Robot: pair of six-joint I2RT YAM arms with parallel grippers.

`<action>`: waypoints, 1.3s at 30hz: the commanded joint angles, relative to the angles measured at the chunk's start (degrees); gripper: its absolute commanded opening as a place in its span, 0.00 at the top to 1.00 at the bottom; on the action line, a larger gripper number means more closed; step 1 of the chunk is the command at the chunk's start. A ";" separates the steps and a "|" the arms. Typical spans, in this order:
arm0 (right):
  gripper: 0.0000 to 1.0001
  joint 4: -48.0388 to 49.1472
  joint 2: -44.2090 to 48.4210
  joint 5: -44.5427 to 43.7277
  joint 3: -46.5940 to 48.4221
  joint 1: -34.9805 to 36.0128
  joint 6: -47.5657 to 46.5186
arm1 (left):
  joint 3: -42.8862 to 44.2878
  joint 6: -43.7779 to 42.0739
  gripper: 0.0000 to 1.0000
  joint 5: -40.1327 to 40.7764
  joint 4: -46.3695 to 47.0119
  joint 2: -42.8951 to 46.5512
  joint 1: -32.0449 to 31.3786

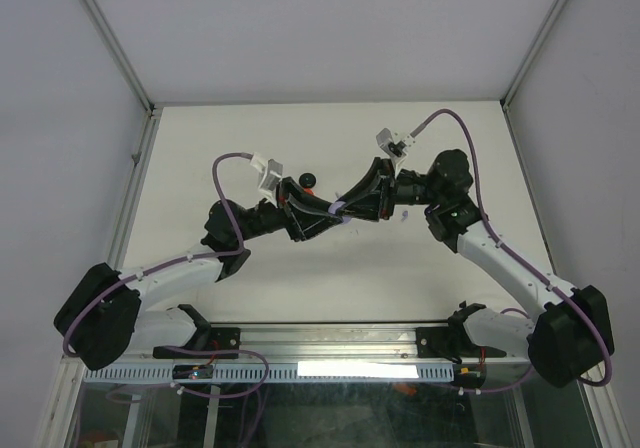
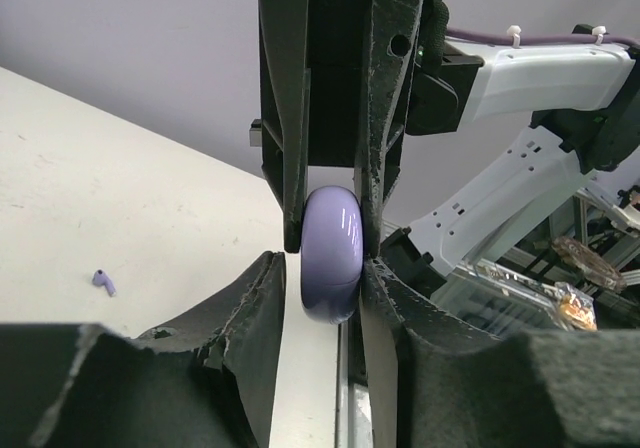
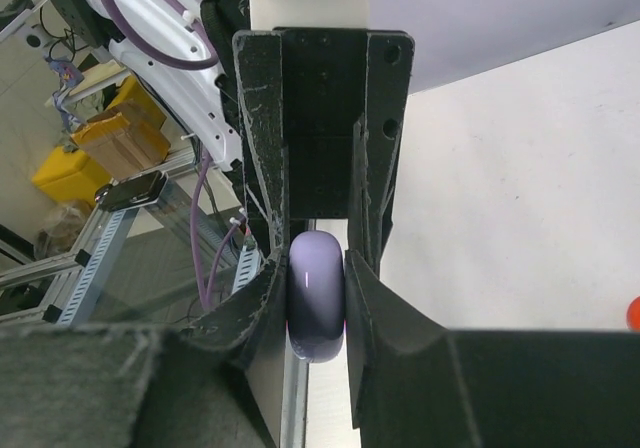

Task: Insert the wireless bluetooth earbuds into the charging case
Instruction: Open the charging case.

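A lilac round charging case (image 2: 331, 253) is held edge-on above the table between both grippers, which meet nose to nose at mid-table. My right gripper (image 3: 317, 278) is shut on the case (image 3: 316, 303), with both pads touching it. My left gripper (image 2: 325, 273) brackets the case's lower edge. Its right pad touches the case and a narrow gap shows at its left pad. In the top view the left gripper (image 1: 333, 214) and right gripper (image 1: 352, 202) overlap and mostly hide the case. A lilac earbud (image 2: 104, 282) lies on the table. The case lid looks closed.
A black round object (image 1: 307, 179) lies on the table behind the left wrist. A red thing (image 3: 634, 313) shows at the right edge of the right wrist view. A metal rail (image 1: 330, 343) runs along the near table edge. Frame posts stand at the back corners.
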State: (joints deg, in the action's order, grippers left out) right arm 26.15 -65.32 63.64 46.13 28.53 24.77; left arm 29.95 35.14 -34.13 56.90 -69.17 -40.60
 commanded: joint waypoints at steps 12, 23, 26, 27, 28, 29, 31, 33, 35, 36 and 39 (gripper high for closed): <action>1.00 11.98 1.73 -5.28 -2.24 1.67 6.19 | -3.35 3.76 0.70 2.58 13.41 -2.20 -1.63; 1.00 14.30 2.39 -6.49 -3.39 1.89 7.24 | -4.10 5.60 0.77 3.90 19.16 -3.57 -1.81; 1.00 14.95 2.26 -6.68 -3.67 2.35 7.26 | -3.56 5.97 0.77 3.77 19.71 -4.48 -2.25; 1.00 14.98 2.23 -6.68 -3.68 2.51 7.18 | -3.39 5.99 0.77 3.65 19.89 -4.75 -2.36; 1.00 14.93 2.17 -6.63 -3.58 2.54 7.11 | -3.21 6.11 0.77 3.59 20.02 -5.01 -2.43; 1.00 14.90 2.13 -6.60 -3.59 2.62 6.98 | -3.08 6.15 0.77 3.55 20.27 -5.28 -2.47; 1.00 14.82 2.13 -6.60 -3.57 2.77 6.76 | -2.91 6.17 0.82 3.54 20.41 -5.60 -2.50; 1.00 14.24 2.04 -6.68 -3.49 3.00 6.18 | -2.75 6.10 0.88 3.55 20.45 -5.79 -2.52; 1.00 13.14 1.89 -6.63 -3.22 3.25 5.31 | -2.71 5.73 0.97 3.50 20.44 -5.78 -2.54; 1.00 12.79 1.89 -6.53 -3.12 3.36 5.07 | -2.67 5.28 1.00 3.35 20.48 -5.76 -2.51; 0.99 10.28 2.24 -6.13 -2.35 3.28 3.87 | -3.12 2.04 1.00 2.60 19.28 -5.00 -2.56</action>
State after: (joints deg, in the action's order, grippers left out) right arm 37.23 -64.60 57.21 42.28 30.39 31.03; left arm 25.76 39.99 -31.48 74.54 -74.70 -42.09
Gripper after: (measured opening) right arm 0.260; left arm 0.254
